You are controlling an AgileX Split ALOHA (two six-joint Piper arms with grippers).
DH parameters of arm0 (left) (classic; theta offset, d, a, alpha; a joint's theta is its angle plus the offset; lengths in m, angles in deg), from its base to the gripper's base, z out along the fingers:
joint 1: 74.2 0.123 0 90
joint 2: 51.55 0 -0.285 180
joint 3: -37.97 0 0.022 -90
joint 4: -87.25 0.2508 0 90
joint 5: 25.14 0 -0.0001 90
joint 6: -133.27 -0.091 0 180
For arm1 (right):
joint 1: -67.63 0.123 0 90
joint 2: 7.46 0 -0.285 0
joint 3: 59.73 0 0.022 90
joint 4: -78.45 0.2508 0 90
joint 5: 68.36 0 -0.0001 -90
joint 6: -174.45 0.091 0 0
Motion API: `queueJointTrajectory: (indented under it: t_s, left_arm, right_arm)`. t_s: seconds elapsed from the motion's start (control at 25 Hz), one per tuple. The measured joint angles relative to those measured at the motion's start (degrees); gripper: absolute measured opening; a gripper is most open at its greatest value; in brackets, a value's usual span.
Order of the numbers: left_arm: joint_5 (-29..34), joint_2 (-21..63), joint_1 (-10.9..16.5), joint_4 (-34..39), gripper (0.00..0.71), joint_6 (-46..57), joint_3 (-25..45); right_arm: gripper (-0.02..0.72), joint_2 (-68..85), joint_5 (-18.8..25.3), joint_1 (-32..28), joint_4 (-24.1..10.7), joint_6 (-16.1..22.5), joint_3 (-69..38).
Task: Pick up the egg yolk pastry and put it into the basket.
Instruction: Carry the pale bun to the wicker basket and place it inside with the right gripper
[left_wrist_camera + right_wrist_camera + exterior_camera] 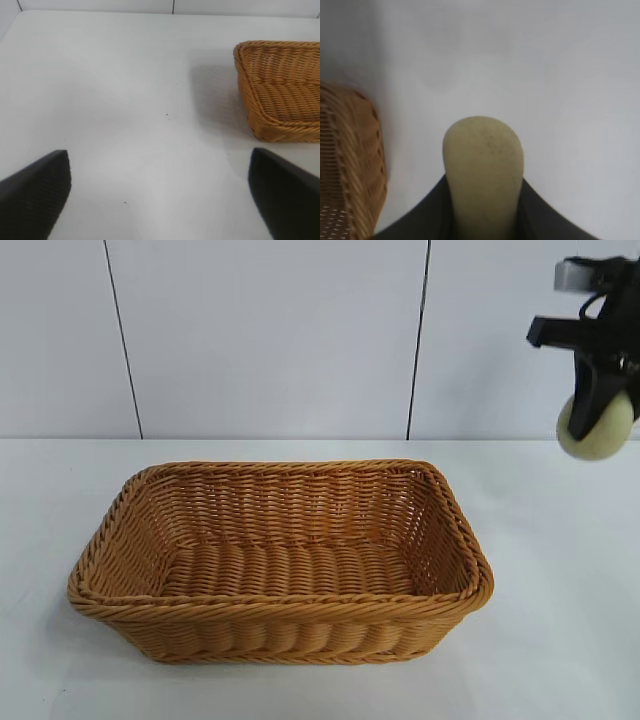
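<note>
1. One smooth, matte, pale-yellow egg yolk pastry [596,427] sits pinched in the right gripper [600,418], high above the table [560,570], right of the basket [280,560] (woven wicker, braided rim).
2. Left gripper [160,192] gapes wide, its arm cut off.

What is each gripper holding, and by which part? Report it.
The right gripper, raised above the table to the right of the basket, holds the egg yolk pastry, pinched across its rounded sides. The left gripper is open and holds nothing.

right hand [600,420] raised, fingers clamped; left hand [160,200] spread wide
</note>
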Motion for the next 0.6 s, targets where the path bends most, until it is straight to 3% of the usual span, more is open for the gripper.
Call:
queueJointTrajectory:
  t_s: [0.28, 0.6]
  left_arm:
    - [0.0, 0.0, 0.0, 0.0, 0.692, 0.0, 0.0]
    - [0.0, 0.0, 0.0, 0.0, 0.692, 0.0, 0.0]
  right_arm:
    - [0.181, 0.0, 2.8, 6.0, -0.1, 0.2, 3.4]
    - [0.181, 0.0, 0.0, 22.5, 0.0, 3.2, 3.4]
